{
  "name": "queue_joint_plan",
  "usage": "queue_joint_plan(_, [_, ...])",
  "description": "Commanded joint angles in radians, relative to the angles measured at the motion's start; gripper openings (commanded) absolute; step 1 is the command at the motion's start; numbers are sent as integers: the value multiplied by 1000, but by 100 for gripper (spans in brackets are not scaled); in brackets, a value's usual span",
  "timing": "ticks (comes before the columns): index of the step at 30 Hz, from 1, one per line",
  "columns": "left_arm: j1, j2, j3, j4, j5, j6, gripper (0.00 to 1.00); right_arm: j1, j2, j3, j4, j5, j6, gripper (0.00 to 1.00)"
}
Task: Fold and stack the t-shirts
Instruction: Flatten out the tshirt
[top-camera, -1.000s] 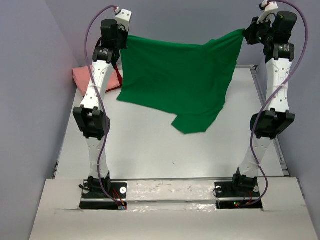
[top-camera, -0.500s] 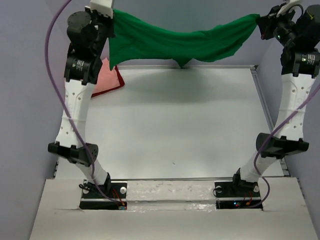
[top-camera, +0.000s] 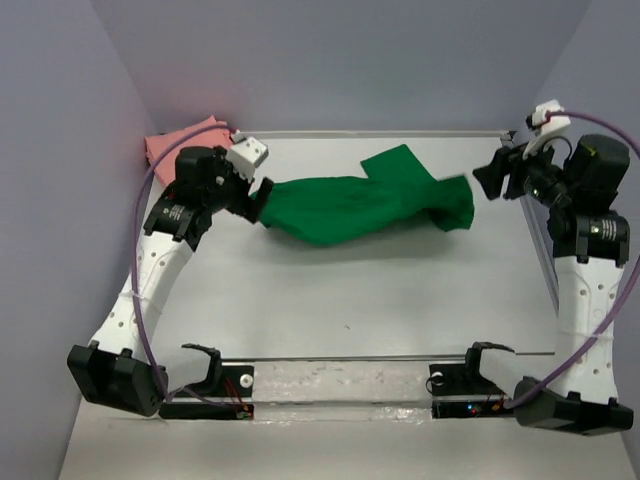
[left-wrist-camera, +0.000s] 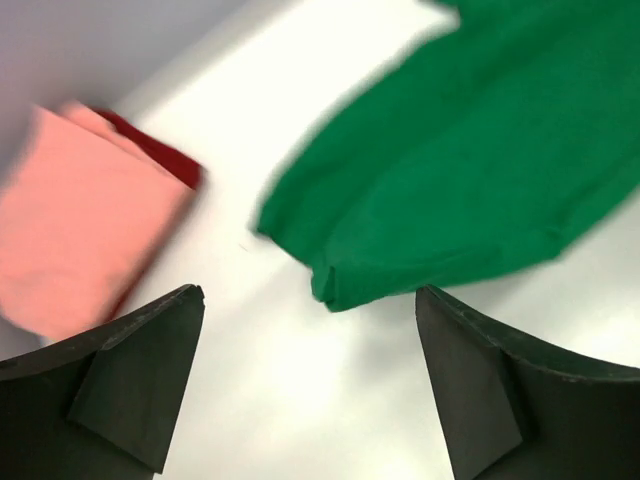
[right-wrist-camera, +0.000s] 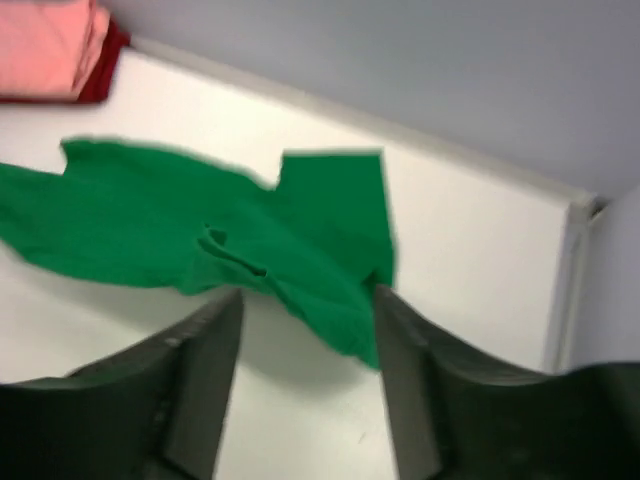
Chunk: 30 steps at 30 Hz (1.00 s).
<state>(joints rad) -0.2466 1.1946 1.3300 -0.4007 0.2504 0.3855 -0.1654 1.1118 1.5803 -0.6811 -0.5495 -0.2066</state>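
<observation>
The green t-shirt (top-camera: 360, 205) is falling loose onto the white table (top-camera: 330, 290) as a rumpled band running left to right, with one flap pointing toward the back. My left gripper (top-camera: 258, 200) is open just off its left end; the left wrist view shows the cloth (left-wrist-camera: 450, 170) ahead of the left gripper (left-wrist-camera: 310, 292), with nothing between the fingers. My right gripper (top-camera: 487, 180) hovers open by the shirt's right end, whose hem (right-wrist-camera: 345, 320) shows between the spread fingers of the right gripper (right-wrist-camera: 308, 293). The salmon pink t-shirt (top-camera: 180, 140) lies folded at the back left on the dark red t-shirt (left-wrist-camera: 160, 155).
A grey wall rises behind and on both sides of the table. A raised rail (top-camera: 535, 250) runs along the table's right edge. Both arm bases (top-camera: 205, 385) sit at the near edge.
Both arms have moved back toward the near edge, high above the table. Both grippers have opened and let go of the green t-shirt, which went from hanging stretched between them to falling onto the table.
</observation>
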Motion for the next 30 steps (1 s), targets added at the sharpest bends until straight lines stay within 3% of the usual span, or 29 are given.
queue_joint_plan(1, [3,-165,-153,-49,171,41,99,-8,-138,-161,-100,8,-13,80])
queue_joint_plan(2, [3,-180,-149,-38,191,38,99,-8,-153,-170,-110,3,-11,95])
queue_joint_plan(5, [3,-138,-43,-96,248,70,99,-8,-153,-157,-120,22,21,100])
queue_joint_plan(13, [3,-3,127,-107,285,29,99,-8,-15,-148,-115,91,56,100])
queue_joint_plan(18, [3,203,72,-83,375,-30,99,-8,158,-195,-153,-73,67,100])
queue_joint_plan(23, [3,354,15,-38,406,-69,99,-8,337,-204,-150,11,-40,100])
queue_joint_plan(30, [-3,493,90,-144,431,-23,99,-8,459,-151,-239,63,-128,100])
